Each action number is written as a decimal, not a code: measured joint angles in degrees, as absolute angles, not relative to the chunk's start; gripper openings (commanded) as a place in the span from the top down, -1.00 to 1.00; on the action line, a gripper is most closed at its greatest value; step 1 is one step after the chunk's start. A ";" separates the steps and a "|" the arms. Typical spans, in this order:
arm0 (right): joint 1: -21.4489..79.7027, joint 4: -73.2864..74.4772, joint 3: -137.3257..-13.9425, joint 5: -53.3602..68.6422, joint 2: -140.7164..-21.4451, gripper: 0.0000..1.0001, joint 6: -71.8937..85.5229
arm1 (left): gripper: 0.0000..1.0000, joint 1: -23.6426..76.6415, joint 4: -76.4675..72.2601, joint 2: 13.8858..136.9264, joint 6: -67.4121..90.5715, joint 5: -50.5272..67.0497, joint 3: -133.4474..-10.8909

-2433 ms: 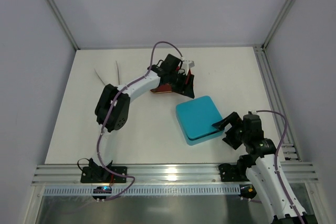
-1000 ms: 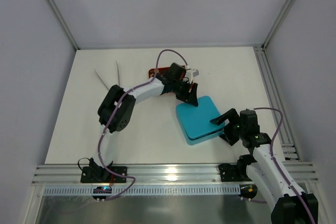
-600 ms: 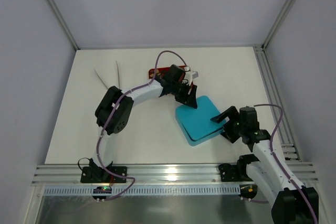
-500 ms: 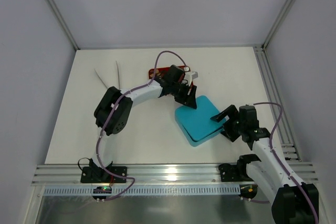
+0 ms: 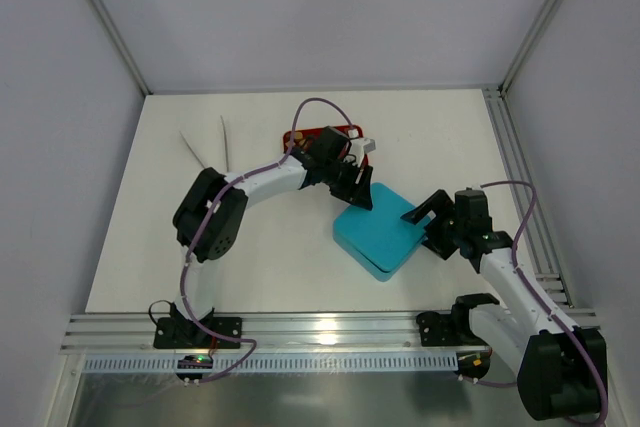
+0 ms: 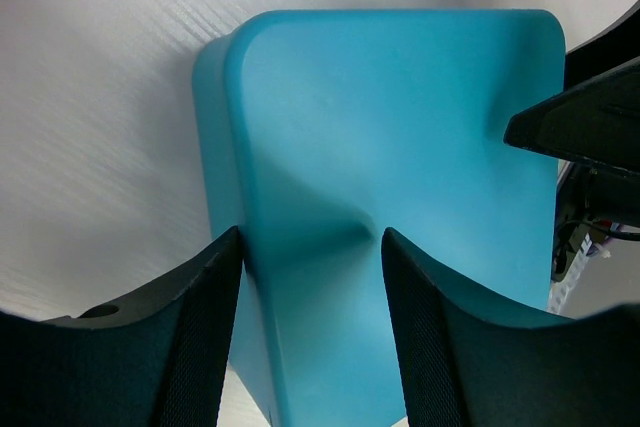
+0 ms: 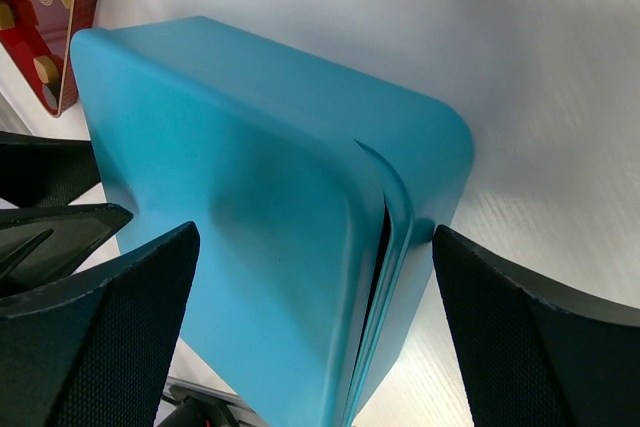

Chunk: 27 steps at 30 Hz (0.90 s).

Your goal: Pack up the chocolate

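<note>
step: they're working the teal box [image 5: 385, 232] open, I'm guessing | left gripper [image 5: 358, 193] hovering at its 11 o'clock, right gripper [image 5: 427, 226] at 3, both jaws gaping | next: probably needing a pinch on the lid [image 7: 250, 177] edge

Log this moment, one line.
left pincer: open, astride box | right pincer: open, astride box | chocolate: in tray

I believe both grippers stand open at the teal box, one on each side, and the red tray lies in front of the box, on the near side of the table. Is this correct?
Not quite. The red tray lies behind the teal box, on the far side, as the top external view shows. The rest holds: the left gripper and the right gripper stand open at the box, one on each side.
</note>
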<state>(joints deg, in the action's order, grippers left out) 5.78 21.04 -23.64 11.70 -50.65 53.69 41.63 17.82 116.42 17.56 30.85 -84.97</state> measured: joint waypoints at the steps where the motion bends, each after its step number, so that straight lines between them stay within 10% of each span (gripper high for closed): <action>1: 5.76 20.95 -23.86 11.68 -51.16 -0.95 53.49 | -0.13 41.67 17.82 116.29 17.58 30.79 -84.95; 27: 6.04 20.45 -24.25 10.57 -51.62 -0.91 50.65 | -0.10 42.09 23.92 115.72 12.82 32.49 -85.23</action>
<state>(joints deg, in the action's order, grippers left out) 6.04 20.45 -24.25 10.57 -51.62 50.65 42.09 23.92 115.72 12.82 32.49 -85.23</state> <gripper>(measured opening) 0.960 0.555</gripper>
